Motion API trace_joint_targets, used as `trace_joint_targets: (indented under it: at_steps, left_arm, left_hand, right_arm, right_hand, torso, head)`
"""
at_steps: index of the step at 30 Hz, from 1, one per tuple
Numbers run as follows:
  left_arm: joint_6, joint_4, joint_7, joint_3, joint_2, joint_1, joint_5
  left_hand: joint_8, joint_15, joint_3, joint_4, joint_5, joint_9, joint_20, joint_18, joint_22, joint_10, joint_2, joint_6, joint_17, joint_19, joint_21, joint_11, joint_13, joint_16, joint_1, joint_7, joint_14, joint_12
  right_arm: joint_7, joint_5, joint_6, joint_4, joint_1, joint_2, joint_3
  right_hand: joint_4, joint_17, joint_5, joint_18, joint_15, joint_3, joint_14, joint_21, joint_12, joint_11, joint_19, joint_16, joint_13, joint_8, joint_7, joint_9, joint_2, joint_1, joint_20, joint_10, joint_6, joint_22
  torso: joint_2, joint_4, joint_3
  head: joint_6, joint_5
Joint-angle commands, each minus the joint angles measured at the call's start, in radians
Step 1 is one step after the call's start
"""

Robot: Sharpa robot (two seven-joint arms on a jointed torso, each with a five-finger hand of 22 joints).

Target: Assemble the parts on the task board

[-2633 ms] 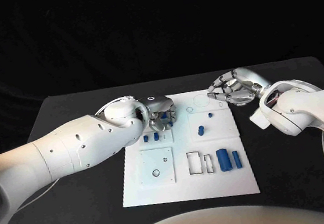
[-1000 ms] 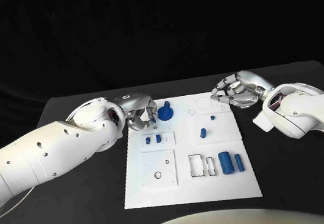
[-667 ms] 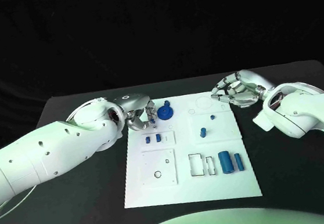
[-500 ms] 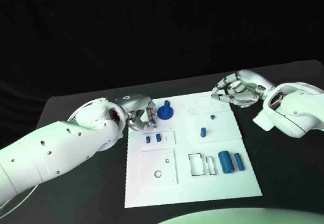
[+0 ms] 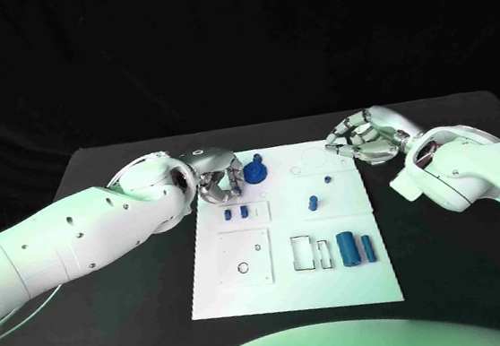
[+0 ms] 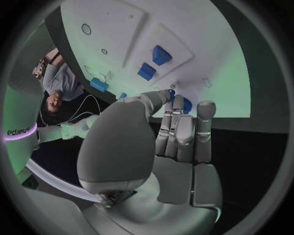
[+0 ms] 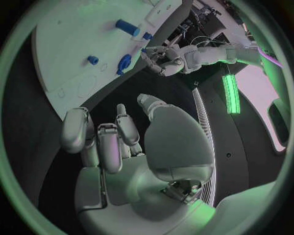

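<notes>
Head-view count:
- task board (image 5: 227,297): 1
- blue parts on it: 7 total
  - round disc with knob (image 5: 255,173): 1, just beside the left hand (image 5: 216,182)
  - small blocks (image 5: 227,215) (image 5: 243,213): 2, side by side, near the left hand on its robot side
  - small peg (image 5: 326,181): 1, between the hands, nearer the right hand (image 5: 369,138)
  - short stub (image 5: 312,203): 1, just beside the peg, nearer the right hand
  - cylinders (image 5: 346,248) (image 5: 369,248): 2, lying side by side, well apart from both hands
- black rings (image 5: 242,268): 2, on the board
- rectangular outlines (image 5: 302,253) (image 5: 325,251): 2, just beside the cylinders
- hands: 2
- black table (image 5: 122,341): 1
</notes>
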Motion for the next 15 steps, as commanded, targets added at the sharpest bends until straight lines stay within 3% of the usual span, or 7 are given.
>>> trace_joint_targets:
  at_steps: [1,15]
  left_arm:
    - [0.025,-0.002,0.001,-0.001,0.004,-0.002,0.006]
    - [0.044,-0.009,-0.021,-0.003,0.007,-0.007,-0.008]
  left_hand:
    - [-0.006,0.002,-0.004,-0.002,-0.004,0.002,0.003,-0.009,-0.002,0.009,0.0,0.007,-0.001,-0.006,-0.005,0.0,0.0,-0.004,-0.01,-0.001,0.0,-0.006]
    - [-0.006,0.002,-0.004,-0.002,-0.004,0.002,0.003,-0.01,0.001,0.01,0.0,0.007,0.002,-0.004,-0.003,0.0,0.0,-0.003,-0.01,-0.001,0.001,-0.007]
  right_arm:
    - [0.006,-0.004,0.003,0.001,-0.001,0.001,0.0]
    - [0.006,-0.004,0.004,0.002,-0.001,0.0,0.0]
  right_hand:
    - [0.0,0.04,0.007,0.011,-0.004,0.006,0.051,-0.006,-0.002,-0.001,-0.007,-0.006,0.0,0.004,0.0,-0.001,0.0,0.007,0.0,-0.003,-0.002,-0.001]
    - [0.0,0.04,0.007,0.011,-0.004,0.006,0.051,-0.006,-0.002,-0.001,-0.007,-0.006,0.0,0.004,0.0,-0.001,0.0,0.007,0.0,-0.003,-0.002,-0.001]
  torso:
    - [0.0,-0.0006,0.0001]
    - [0.0,-0.0002,0.0]
  head:
    - [0.0,0.001]
    - [-0.002,-0.001]
